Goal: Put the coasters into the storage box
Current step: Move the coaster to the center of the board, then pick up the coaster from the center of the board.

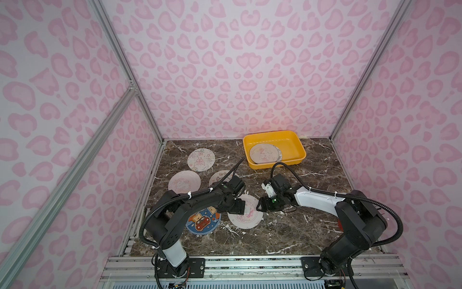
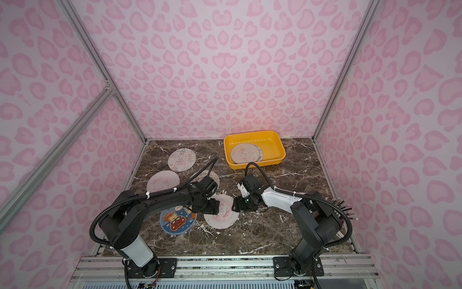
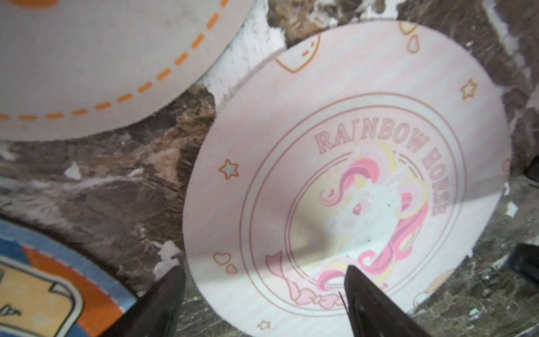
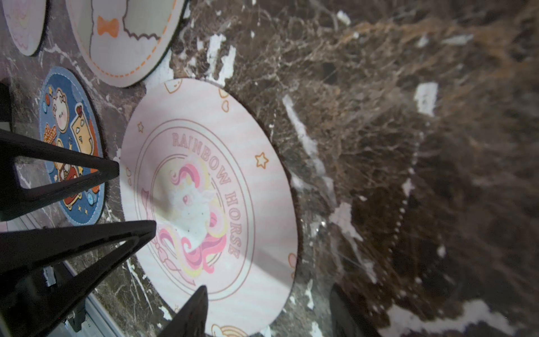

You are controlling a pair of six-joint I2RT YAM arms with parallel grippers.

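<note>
A pink "Rainbow Horse" coaster [image 1: 246, 220] [image 2: 222, 220] lies flat on the marble, front centre. My left gripper [image 3: 264, 268] [image 1: 237, 207] is open astride its near-left edge, one finger over the print and one on bare marble. My right gripper [image 4: 269, 289] [image 1: 260, 206] is open astride the opposite edge in the same way. The coaster [image 3: 320, 146] [image 4: 256, 204] is not lifted. The yellow storage box [image 1: 296, 143] [image 2: 276, 142] at the back holds two overlapping coasters [image 1: 263, 154]. Loose coasters: butterfly [image 1: 201, 160], pink animal [image 1: 184, 181], one half under my left arm [image 1: 220, 176], blue-rimmed [image 1: 202, 221].
A red cup with dark pencils [image 2: 342, 205] stands behind my right arm at the right wall. Pink patterned walls close in three sides. An aluminium rail [image 1: 250, 262] runs along the front edge. The blue-rimmed coaster almost touches the pink one.
</note>
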